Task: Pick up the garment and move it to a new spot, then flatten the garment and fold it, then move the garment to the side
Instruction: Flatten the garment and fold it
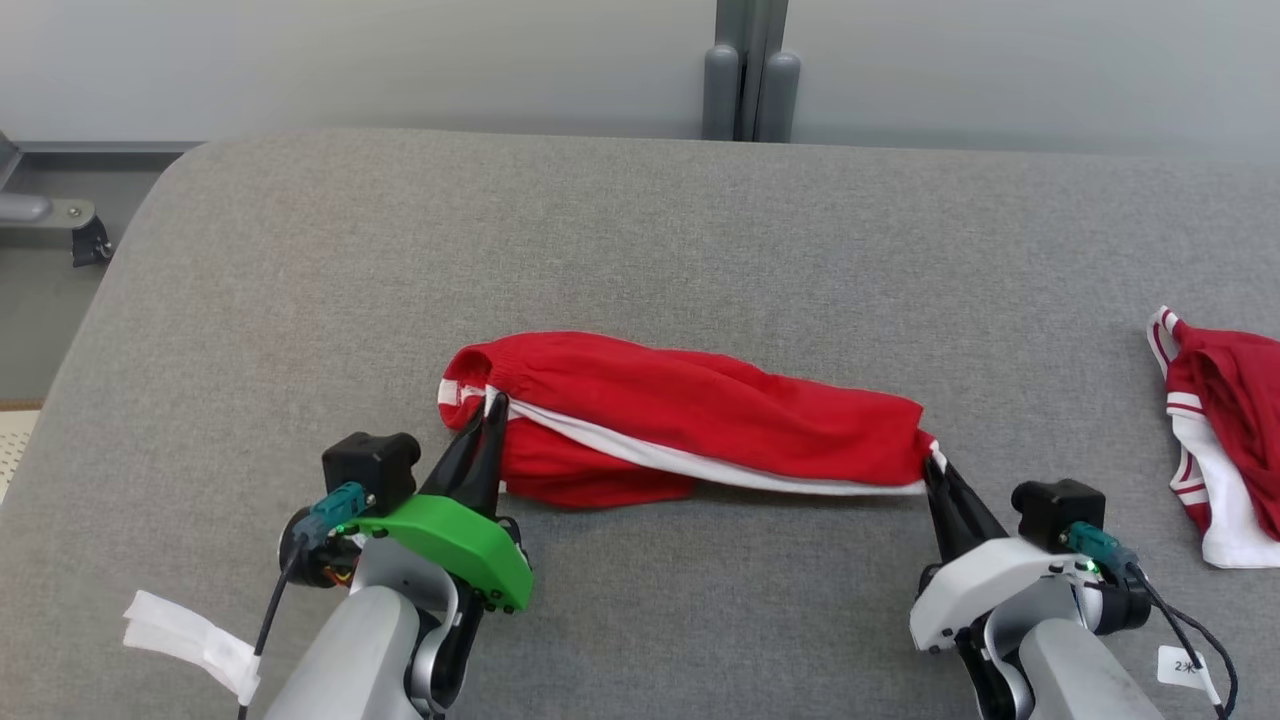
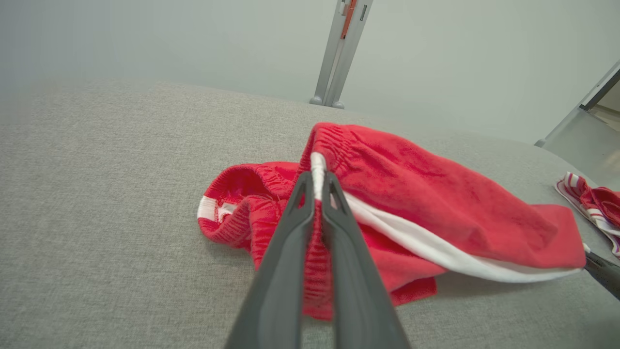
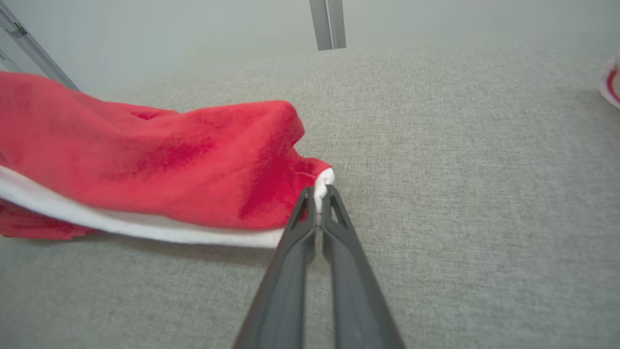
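The garment [image 1: 690,420] is a pair of red shorts with white side stripes, lying stretched across the grey table [image 1: 640,230]. My left gripper [image 1: 492,405] is shut on its waistband end; the left wrist view has the fingertips pinching the white stripe of the garment [image 2: 436,194] at my left gripper [image 2: 317,179]. My right gripper [image 1: 933,462] is shut on the opposite hem corner. In the right wrist view my right gripper [image 3: 318,194] clamps the white edge of the garment [image 3: 169,169]. The cloth sags slightly between the two grips.
A second red and white garment [image 1: 1220,440] lies at the table's right edge, also seen as the second garment [image 2: 596,203]. White tags hang from both forearms. A grey post [image 1: 750,70] stands behind the table. The table's left edge drops to the floor.
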Controlling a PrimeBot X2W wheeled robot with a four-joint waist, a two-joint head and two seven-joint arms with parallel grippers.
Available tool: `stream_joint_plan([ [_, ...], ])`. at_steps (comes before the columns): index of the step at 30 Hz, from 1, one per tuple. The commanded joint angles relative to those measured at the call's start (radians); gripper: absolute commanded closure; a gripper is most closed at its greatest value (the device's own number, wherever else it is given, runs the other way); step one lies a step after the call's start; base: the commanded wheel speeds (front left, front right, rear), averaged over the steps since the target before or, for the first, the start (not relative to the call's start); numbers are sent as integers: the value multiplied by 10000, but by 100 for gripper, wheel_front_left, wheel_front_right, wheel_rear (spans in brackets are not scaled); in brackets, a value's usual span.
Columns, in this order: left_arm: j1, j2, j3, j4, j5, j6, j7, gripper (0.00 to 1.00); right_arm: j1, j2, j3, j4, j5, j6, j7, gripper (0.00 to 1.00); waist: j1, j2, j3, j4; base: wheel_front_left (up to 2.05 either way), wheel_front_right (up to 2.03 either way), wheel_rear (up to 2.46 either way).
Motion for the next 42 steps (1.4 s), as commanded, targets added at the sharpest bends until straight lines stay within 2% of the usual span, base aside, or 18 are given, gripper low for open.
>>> stream_joint_plan([
  [1, 100, 125, 63, -82, -7, 49, -76, 100, 10, -54, 73, -285, 341, -21, 5, 100, 0, 0, -191, -89, 0, 0, 0],
  [3, 61, 233, 89, -235, 6, 81, -52, 100, -138, -68, 229, -868, 1077, -21, 191, 100, 0, 0, -296, -151, 0, 0, 0],
  [6, -93, 290, 229, -542, -190, 90, 65, 100, -375, -54, 387, -2161, 3057, -18, 892, 100, 0, 0, -456, -236, 0, 0, 0],
  [8, -243, 332, 366, -776, -376, 34, 215, 100, -491, -253, 426, -2974, 3850, -18, 1343, 100, 0, 0, -558, -286, 0, 0, 0],
  [11, -519, 519, 362, -1181, -261, 37, 383, 100, -769, -480, 485, -3956, 4252, -17, 1874, 100, 0, 0, -700, -326, 0, 0, 0],
  [15, -1024, 730, 400, -1800, -173, -23, 466, 100, -1259, -602, 293, -4844, 4112, -17, 2376, 100, 0, 0, -903, -376, 0, 0, 0],
  [21, -1866, 874, 550, -2694, -47, -101, 167, 100, -2050, -311, -322, -5806, 3655, -14, 2927, 100, 0, 0, -1176, -374, 0, 0, 0],
  [25, -2320, 974, 518, -3241, 155, -256, -188, 100, -2386, -205, -425, -6885, 2845, -14, 3121, 100, 0, 0, -1235, -349, 0, 0, 0],
  [31, -2403, 1085, 548, -3998, 238, -23, -37, 100, -2142, -61, -1000, -8462, 1901, -14, 3747, 100, 0, 0, -1223, -379, 0, 0, 0],
  [37, -2333, 1045, 683, -4664, 128, 251, 37, 100, -2126, -30, -1675, -9547, 1979, -14, 4379, 100, 0, 0, -537, -391, 0, 0, 0],
  [40, -3017, 928, 640, -4465, 2, 79, 212, 100, -2817, -38, -2001, -9390, 1800, -14, 4597, 100, 0, 0, 194, -497, 0, 0, 0],
  [42, -3645, 966, 621, -4056, -91, -98, 497, 100, -3476, -29, -2107, -8917, 2136, -14, 4797, 100, 0, 0, 830, -599, 0, 0, 0],
])
